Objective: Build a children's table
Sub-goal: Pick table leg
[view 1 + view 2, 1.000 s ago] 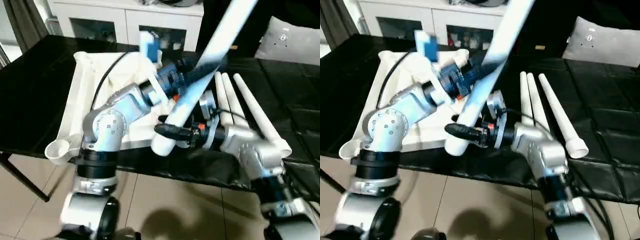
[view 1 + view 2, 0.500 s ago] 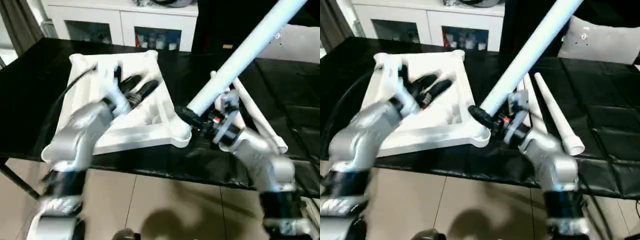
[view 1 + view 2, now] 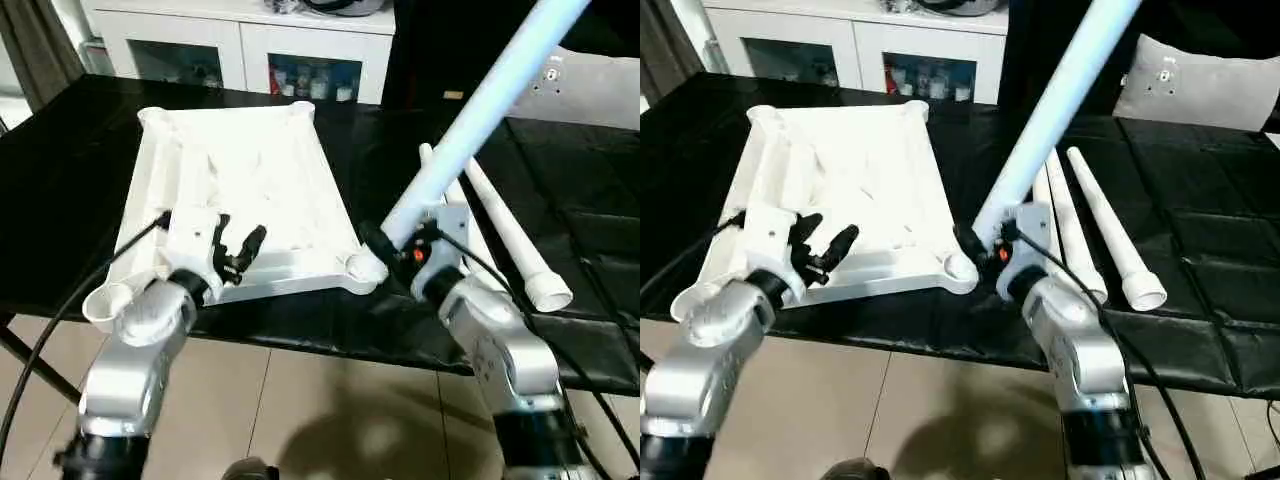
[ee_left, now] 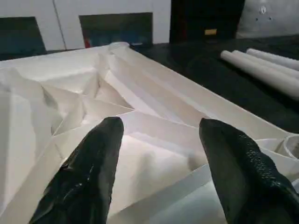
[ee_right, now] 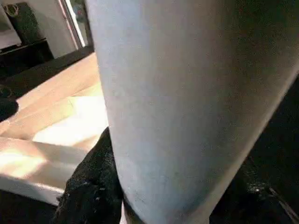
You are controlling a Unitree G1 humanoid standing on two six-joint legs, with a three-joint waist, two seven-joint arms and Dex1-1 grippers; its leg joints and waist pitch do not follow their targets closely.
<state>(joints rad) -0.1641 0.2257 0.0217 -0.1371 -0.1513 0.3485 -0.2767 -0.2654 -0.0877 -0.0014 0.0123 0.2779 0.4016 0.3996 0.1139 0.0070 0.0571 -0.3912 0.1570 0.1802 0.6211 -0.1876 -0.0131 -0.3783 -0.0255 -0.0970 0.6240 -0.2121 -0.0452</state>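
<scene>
1. We are looking down at an all-white plastic square table top lying upside down, ribbed underside up, on a black table surface. Its round corner sockets are showing, one at the near right corner and one at the near left.

2. Our left gripper is hanging just over the near edge of the table top, its two black fingers spread apart and grasping nothing. In the left wrist view the ribs of the underside are lying between and beyond the fingers.

3. Our right gripper is clenching around the narrow lower end of a long tapered white round leg. The leg is tilting up and away to the right, and its lower end is sitting just beside the near right corner socket; we cannot tell whether it is touching or entering the socket.

4. In the right wrist view the held leg is crowding the frame, with a black finger pressing against its side.

5. Three more white tapered legs are lying side by side on the black surface to the right of the table top, open wide ends towards us.

6. A white cabinet with glass doors is standing behind the table. Items are sitting behind the glass, but we are reading no writing on them, and we can make out no labels or brand marks anywhere.
</scene>
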